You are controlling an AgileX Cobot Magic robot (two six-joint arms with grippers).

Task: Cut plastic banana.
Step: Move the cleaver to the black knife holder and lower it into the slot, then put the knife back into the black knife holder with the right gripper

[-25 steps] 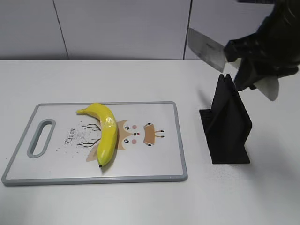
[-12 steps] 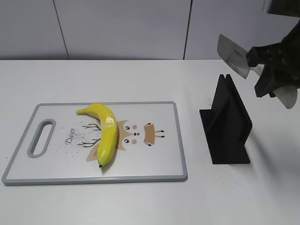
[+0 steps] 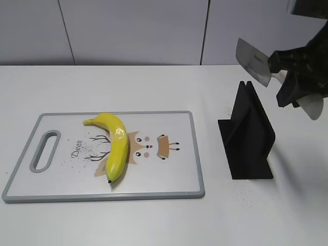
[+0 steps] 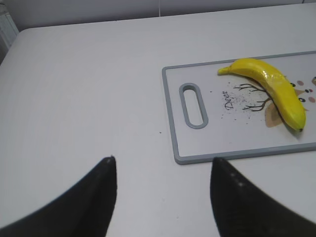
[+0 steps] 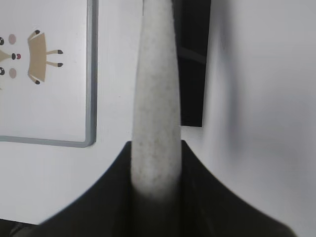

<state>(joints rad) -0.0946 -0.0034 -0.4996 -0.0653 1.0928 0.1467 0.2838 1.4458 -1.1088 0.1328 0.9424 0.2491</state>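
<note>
The yellow plastic banana [image 3: 116,144] lies whole on the white cutting board [image 3: 169,179], left of the deer picture; it also shows in the left wrist view [image 4: 271,86]. My right gripper [image 3: 294,84] is shut on a knife with a pale speckled handle [image 5: 154,108] and a steel blade [image 3: 252,61], held in the air above the black knife stand [image 3: 248,136]. My left gripper [image 4: 163,160] is open and empty above the bare table, left of the board's handle end [image 4: 193,105]. It is out of the exterior view.
The black knife stand stands right of the board and shows in the right wrist view [image 5: 192,64] under the knife handle. The board's corner [image 5: 89,133] lies left of it. A white wall runs behind the table [image 3: 154,87].
My right gripper carried the knife right and a little down, from above the stand's right edge to just past it. In the last half second it barely moved. The banana has not moved.
</note>
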